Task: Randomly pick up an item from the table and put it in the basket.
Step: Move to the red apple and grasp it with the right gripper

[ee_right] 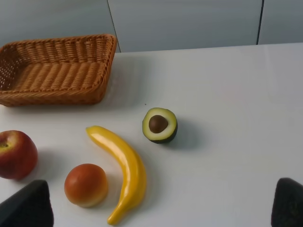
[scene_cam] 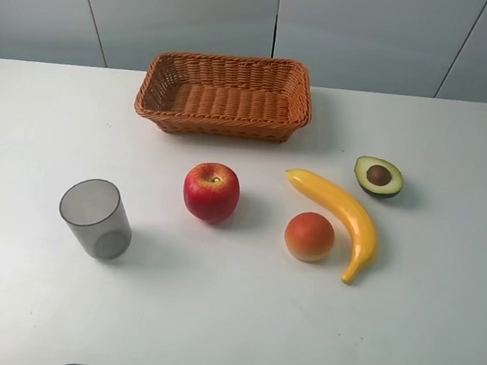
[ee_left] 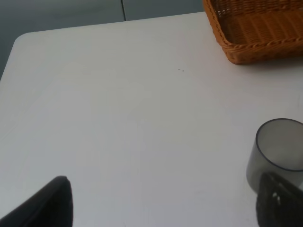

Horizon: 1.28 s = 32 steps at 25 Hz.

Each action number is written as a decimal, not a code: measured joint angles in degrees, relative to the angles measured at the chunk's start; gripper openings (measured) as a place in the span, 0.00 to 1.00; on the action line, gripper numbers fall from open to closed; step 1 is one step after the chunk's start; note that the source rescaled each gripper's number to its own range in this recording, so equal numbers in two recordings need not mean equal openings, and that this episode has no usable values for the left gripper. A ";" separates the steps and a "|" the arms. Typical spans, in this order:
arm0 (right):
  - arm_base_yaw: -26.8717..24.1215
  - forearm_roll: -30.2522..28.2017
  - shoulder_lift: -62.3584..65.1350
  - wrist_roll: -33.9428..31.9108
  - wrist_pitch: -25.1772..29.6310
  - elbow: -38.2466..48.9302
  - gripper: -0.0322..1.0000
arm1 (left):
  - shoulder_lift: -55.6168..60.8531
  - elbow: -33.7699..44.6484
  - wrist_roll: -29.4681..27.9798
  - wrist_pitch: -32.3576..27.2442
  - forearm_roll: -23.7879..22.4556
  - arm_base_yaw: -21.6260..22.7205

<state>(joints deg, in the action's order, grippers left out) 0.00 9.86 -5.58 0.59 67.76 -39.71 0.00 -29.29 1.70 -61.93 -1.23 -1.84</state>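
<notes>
The red apple [scene_cam: 211,192] sits on the white table [scene_cam: 19,296] near its middle, in front of the empty wicker basket [scene_cam: 226,93]. In the right wrist view the apple [ee_right: 16,154] is at the frame edge and the basket [ee_right: 57,69] is beyond it. The left wrist view shows a corner of the basket [ee_left: 258,28]. Neither arm shows in the high view. My left gripper [ee_left: 163,215] is open and empty above bare table, with one finger [ee_left: 47,205] at each lower corner. My right gripper [ee_right: 158,215] is open and empty, well short of the fruit.
A grey translucent cup [scene_cam: 96,218] stands left of the apple; it also shows in the left wrist view [ee_left: 279,151]. An orange-pink fruit [scene_cam: 309,236], a yellow banana [scene_cam: 343,216] and a half avocado [scene_cam: 379,176] lie right of the apple.
</notes>
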 joint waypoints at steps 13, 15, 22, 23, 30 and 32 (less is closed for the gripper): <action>0.00 3.09 -3.97 0.00 0.05 -3.87 1.00 | 0.00 0.00 0.00 0.00 0.00 0.00; 0.00 3.09 -3.97 -0.10 -0.07 -3.87 1.00 | 0.00 0.00 0.00 0.00 0.00 0.00; 0.00 3.09 -7.64 -0.59 -5.08 -3.87 1.00 | 0.00 0.00 0.00 0.00 0.00 0.00; 0.00 3.09 -9.04 -0.59 -5.19 -3.87 1.00 | 0.00 0.00 0.00 0.00 0.00 0.00; 0.00 4.34 -20.29 1.62 -4.78 -3.87 1.00 | 0.00 0.00 0.00 0.00 0.00 0.00; 0.00 4.86 -23.84 3.08 -5.12 -3.87 1.00 | 0.00 0.00 0.00 0.00 0.00 0.00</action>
<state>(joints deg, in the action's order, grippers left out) 0.00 14.72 -29.42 3.66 62.64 -43.58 0.00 -29.29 1.70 -61.93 -1.23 -1.84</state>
